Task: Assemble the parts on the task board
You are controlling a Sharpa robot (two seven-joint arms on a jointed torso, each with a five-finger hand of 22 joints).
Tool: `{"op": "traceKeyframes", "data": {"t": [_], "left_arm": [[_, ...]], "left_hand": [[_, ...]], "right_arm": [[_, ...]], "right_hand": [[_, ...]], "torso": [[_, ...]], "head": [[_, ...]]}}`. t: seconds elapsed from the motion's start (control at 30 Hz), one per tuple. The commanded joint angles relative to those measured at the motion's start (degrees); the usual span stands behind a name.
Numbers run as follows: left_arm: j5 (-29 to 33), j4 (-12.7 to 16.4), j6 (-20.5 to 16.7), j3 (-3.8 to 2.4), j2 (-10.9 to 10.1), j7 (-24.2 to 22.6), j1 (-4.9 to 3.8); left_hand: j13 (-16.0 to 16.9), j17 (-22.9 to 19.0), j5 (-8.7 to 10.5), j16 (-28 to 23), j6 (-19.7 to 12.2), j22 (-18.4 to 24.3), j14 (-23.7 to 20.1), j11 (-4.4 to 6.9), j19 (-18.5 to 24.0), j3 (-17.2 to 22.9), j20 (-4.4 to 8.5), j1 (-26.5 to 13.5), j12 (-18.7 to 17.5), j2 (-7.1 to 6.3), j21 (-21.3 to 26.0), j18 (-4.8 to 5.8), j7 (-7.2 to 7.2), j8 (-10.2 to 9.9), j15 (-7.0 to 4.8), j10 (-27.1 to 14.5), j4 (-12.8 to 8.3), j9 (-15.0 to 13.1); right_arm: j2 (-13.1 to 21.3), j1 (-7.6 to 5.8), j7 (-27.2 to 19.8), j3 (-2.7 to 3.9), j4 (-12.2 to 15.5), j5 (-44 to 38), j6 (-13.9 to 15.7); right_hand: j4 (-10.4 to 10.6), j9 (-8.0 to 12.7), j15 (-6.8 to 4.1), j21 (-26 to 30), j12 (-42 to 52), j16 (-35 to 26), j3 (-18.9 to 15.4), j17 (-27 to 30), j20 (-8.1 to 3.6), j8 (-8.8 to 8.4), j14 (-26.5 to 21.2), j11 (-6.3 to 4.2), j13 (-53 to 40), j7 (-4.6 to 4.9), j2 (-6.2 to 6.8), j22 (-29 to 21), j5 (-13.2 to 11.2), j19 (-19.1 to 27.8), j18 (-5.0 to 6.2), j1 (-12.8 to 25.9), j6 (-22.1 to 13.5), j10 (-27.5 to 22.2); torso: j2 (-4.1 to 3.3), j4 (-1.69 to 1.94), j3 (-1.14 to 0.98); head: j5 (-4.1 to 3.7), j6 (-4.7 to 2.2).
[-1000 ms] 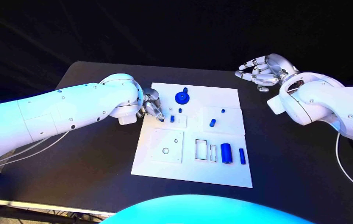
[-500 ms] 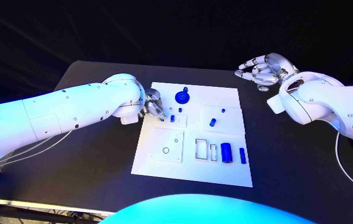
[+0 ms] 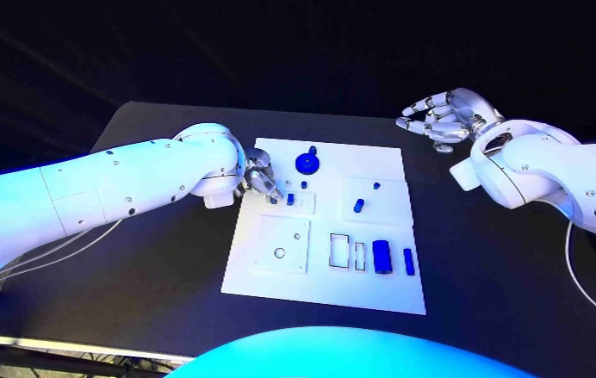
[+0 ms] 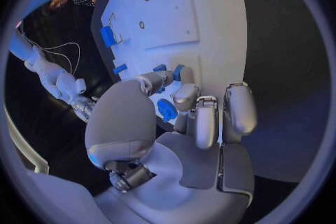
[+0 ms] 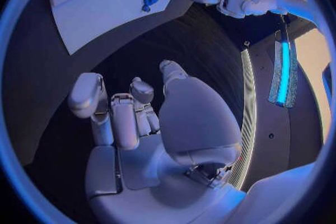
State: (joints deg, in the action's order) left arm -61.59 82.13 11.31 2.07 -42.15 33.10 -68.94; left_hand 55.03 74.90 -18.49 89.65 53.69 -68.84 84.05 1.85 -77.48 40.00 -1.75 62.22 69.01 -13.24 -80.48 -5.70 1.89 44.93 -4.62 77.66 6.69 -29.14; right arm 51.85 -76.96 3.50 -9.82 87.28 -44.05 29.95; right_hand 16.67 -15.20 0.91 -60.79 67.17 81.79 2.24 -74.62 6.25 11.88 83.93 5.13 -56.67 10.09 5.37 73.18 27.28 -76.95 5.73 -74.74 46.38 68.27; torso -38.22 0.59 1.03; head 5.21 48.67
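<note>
The white task board [image 3: 388, 159] lies mid-table. My left hand [image 3: 258, 178] rests at its left edge, fingers curled; the thumb and a fingertip pinch a small blue peg [image 3: 291, 198], seen close up as the small blue peg [image 4: 178, 72]. A second peg [image 3: 303, 186] stands right beside it. The blue disc [image 3: 306, 164] sits just beyond the hand; in the left wrist view the disc [image 4: 167, 109] lies under the fingers. My right hand [image 3: 441, 120] hovers off the board's far right corner, fingers loosely bent and holding nothing.
Two more pegs [image 3: 359, 207] stand on the board's right side. A blue cylinder [image 3: 382, 258] and a thin blue bar [image 3: 409, 262] lie near its front right, beside rectangular slots [image 3: 339, 251]. A square plate with holes [image 3: 283, 247] sits front left.
My left arm has edged slightly toward the board, with its fingers staying at the small peg. The right hand has not visibly moved.
</note>
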Motion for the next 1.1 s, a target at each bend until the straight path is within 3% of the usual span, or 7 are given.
{"op": "traceKeyframes", "data": {"t": [0.03,0.07,0.1,0.23,0.5,0.77,1.1], "left_arm": [[-0.2,0.1,1.6,0.34,0.3,-0.4,0.54],[-0.4,0.1,1.6,0.33,0.2,-0.4,0.55],[-0.5,0.1,1.5,0.32,0.2,-0.3,0.55],[-0.9,-0.1,1.1,0.26,0.0,-0.2,0.55],[-1.4,-1.1,-0.1,0.16,-0.4,0.3,0.56],[-1.4,-2.0,-1.5,0.1,-0.7,0.0,0.56],[-1.2,-0.6,-3.5,-0.28,-1.9,-0.4,0.55]], "left_hand": [[0.1,15.1,0.4,0.4,0.5,0.1,6.0,0.36,-0.1,-2.1,0.17,-1.0,-0.1,-0.04,0.1,1.15,-0.23,-0.5,-0.29,-0.1,1.0,0.4],[0.1,15.1,0.53,0.4,0.7,0.1,6.0,0.29,-0.1,-3.0,0.18,-1.4,-0.1,-0.14,0.1,1.14,-0.17,-0.6,-0.27,-0.1,1.7,0.4],[0.2,15.1,0.81,0.4,1.1,0.1,6.0,0.15,-0.2,-5.6,0.12,-3.3,-0.2,-0.77,0.2,1.16,-0.04,-0.8,-0.17,-0.1,3.7,0.6],[0.3,15.1,0.75,0.4,1.4,0.0,6.0,0.2,-0.2,-9.7,0.14,-2.9,-0.3,-0.77,0.2,1.16,-0.08,-1.4,-0.22,-0.2,6.1,0.9],[0.2,15.1,1.81,0.4,1.7,0.1,6.0,0.17,-0.2,-13.7,0.13,-2.0,-0.6,-0.87,0.3,1.14,-0.06,-1.8,-0.2,-0.3,9.3,1.1],[-0.3,15.1,2.3,0.4,1.6,0.1,6.0,0.1,-0.2,-15.3,0.11,-2.1,-0.9,-0.96,0.4,1.13,0.03,-1.8,-0.16,-0.6,10.0,1.1],[-1.0,15.0,3.1,0.3,1.4,0.2,5.9,0.03,-0.2,-17.2,0.05,-3.0,-1.4,-0.34,0.4,1.12,0.1,-1.8,-0.1,-0.9,10.1,1.1]], "right_arm": [[0.0,0.03,-0.7,0.0,0.0,0.0,-0.6],[0.0,0.03,-0.7,0.0,0.0,0.0,-0.6],[0.0,0.03,-0.7,0.0,0.0,0.0,-0.6],[0.0,0.03,-0.8,0.0,0.0,0.0,-0.6],[0.2,0.04,-0.8,0.0,0.1,0.0,-0.4],[0.2,0.05,-0.8,0.0,0.2,0.1,-0.4],[0.3,0.05,-0.8,0.0,0.2,0.1,-0.3]], "right_hand": [[0.2,0.1,-0.48,0.2,0.2,-0.2,0.1,0.0,0.1,0.28,2.4,-0.24,0.0,-0.15,-0.16,0.0,-0.2,-0.1,0.33,1.0,0.2,0.2],[0.2,0.1,-0.48,0.2,0.2,-0.2,0.1,0.0,0.1,0.28,2.4,-0.24,0.0,-0.15,-0.16,0.0,-0.2,-0.1,0.33,1.0,0.2,0.2],[0.2,0.1,-0.47,0.1,0.3,-0.2,0.0,0.0,0.1,0.28,2.4,-0.24,0.0,-0.15,-0.19,0.0,-0.2,-0.2,0.32,1.1,0.2,0.2],[0.2,0.1,-0.47,0.1,0.3,-0.2,0.0,0.0,0.1,0.28,2.4,-0.24,0.0,-0.15,-0.19,0.0,-0.2,-0.2,0.32,1.1,0.2,0.2],[0.2,0.1,-0.47,0.2,0.3,-0.2,0.0,0.0,0.11,0.29,2.4,-0.23,0.0,-0.14,-0.28,0.0,-0.3,-0.1,0.33,1.5,0.2,0.2],[0.2,0.1,-0.47,0.3,0.3,-0.2,-0.1,0.0,0.11,0.29,2.4,-0.22,0.0,-0.14,-0.34,0.0,-0.4,-0.1,0.34,1.7,0.2,0.2],[0.2,0.1,-0.47,0.3,0.3,-0.2,-0.1,0.0,0.11,0.29,2.4,-0.22,0.0,-0.14,-0.34,0.0,-0.4,-0.1,0.34,1.7,0.2,0.2]], "torso": [[0.01,0.0,0.02],[0.01,0.01,0.02],[-0.01,0.01,0.02],[-0.03,-0.02,0.01],[-0.01,0.0,-0.05],[0.0,-0.03,-0.09],[0.02,0.01,-0.08]], "head": [[0.0,-0.13],[-0.02,-0.17],[-0.02,-0.19],[-0.03,-0.27],[-0.11,-0.51],[-0.3,-0.7],[-0.42,-0.85]]}}
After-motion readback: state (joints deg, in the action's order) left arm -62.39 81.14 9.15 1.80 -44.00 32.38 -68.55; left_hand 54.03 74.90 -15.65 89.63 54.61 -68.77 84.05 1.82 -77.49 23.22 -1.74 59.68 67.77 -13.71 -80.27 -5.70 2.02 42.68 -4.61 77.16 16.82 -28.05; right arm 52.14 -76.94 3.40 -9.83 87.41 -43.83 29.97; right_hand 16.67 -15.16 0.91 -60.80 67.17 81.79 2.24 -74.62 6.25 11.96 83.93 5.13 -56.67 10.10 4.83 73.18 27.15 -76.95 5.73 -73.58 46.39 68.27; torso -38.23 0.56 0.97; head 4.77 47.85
